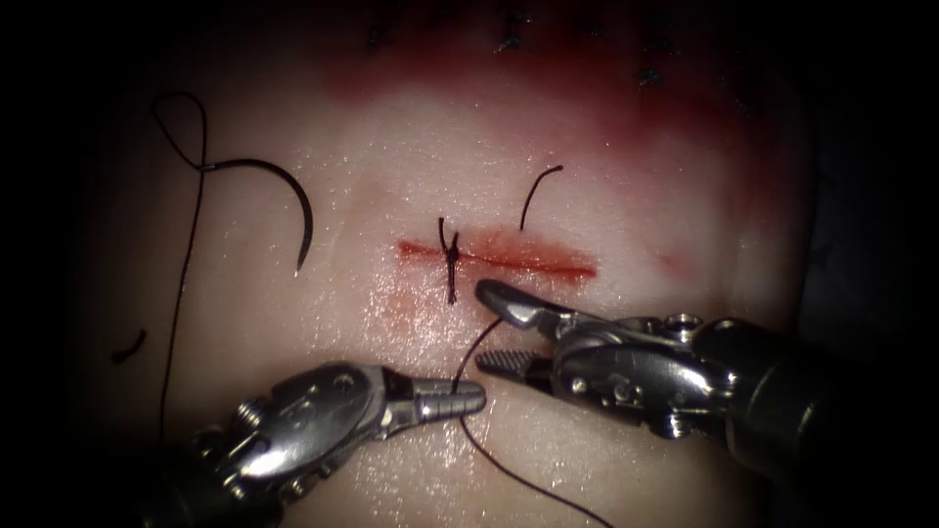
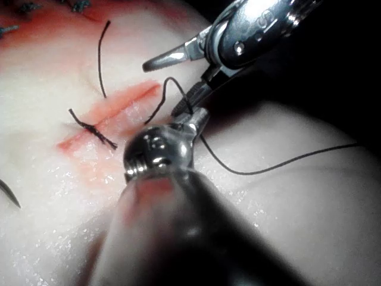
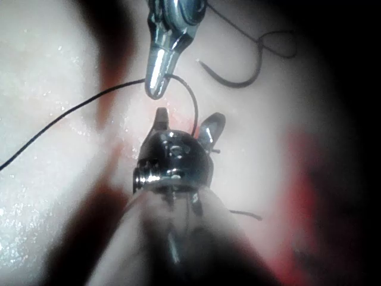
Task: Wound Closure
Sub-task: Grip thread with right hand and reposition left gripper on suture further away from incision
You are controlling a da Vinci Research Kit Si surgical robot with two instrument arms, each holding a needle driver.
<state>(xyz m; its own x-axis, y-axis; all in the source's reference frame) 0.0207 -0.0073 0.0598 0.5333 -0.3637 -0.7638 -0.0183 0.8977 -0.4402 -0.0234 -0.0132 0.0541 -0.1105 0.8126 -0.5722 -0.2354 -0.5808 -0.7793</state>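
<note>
The tissue (image 1: 293, 323) bears a red horizontal cut (image 1: 528, 259) with one knotted stitch (image 1: 451, 256) near its left end. My left tool (image 1: 477, 394) comes in from below, jaws shut on the thread (image 1: 468, 357), which arcs up between the open jaws of my right tool (image 1: 484, 325) and trails off downward. The right tool holds nothing. The curved needle (image 1: 293, 200) lies free on the tissue left of the cut, not in the tissue. The left wrist view shows the stitch (image 2: 92, 128) and thread (image 2: 268, 170); the right wrist view shows the needle (image 3: 238, 80).
Thread from the needle's back end loops up and runs down the left side (image 1: 181, 293). A short cut end (image 1: 127, 345) lies lower left, another thread end (image 1: 536, 196) above the cut. Red fluid (image 1: 587, 88) stains the far tissue beside older stitches (image 1: 509, 41).
</note>
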